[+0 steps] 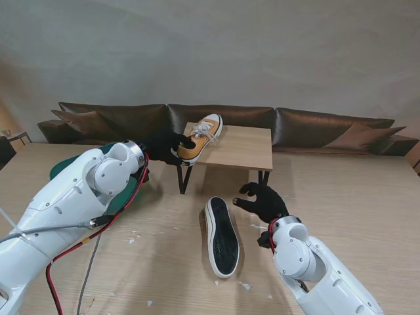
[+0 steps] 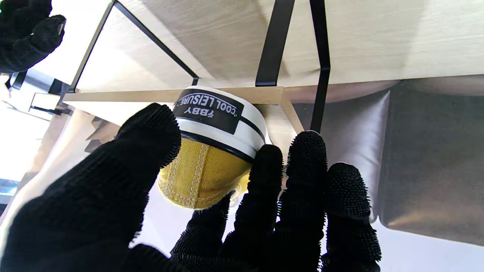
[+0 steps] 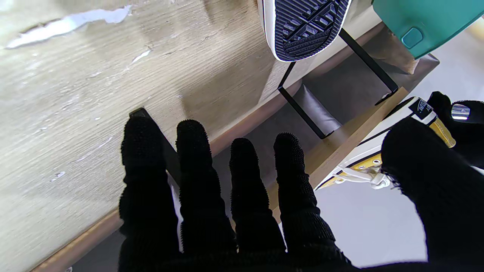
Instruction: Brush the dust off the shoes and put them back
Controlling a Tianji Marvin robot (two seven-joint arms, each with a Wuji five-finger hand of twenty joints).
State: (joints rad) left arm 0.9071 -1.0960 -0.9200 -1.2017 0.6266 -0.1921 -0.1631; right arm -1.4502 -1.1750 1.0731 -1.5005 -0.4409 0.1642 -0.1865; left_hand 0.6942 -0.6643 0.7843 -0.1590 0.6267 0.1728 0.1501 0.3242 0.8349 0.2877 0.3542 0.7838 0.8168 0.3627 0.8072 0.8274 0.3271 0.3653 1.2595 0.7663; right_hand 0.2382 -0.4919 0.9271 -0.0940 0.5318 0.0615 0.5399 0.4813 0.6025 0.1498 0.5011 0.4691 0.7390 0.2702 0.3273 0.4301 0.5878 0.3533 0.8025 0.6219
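While the left hand (image 1: 165, 146) wraps the heel of the yellow shoe (image 1: 201, 138) on the small rack (image 1: 243, 147), the putting-back step looks nearly done.

The right hand (image 1: 262, 200) hovers released, fingers spread, beside the second shoe (image 1: 222, 235) lying sole-up on the table (image 1: 354, 197); that one likely needs picking up next. The left wrist view shows the heel label (image 2: 210, 109) and the thumb and fingers either side of the heel.

Standing at the far side of the wooden table (image 1: 367, 197): a small wooden shelf (image 1: 239, 147) on black metal legs. Stretching behind it: a dark brown leather sofa (image 1: 315, 128). Lying scattered on the tabletop: white paper scraps (image 1: 244, 285). Peeking out at left: a teal object (image 1: 62, 167).
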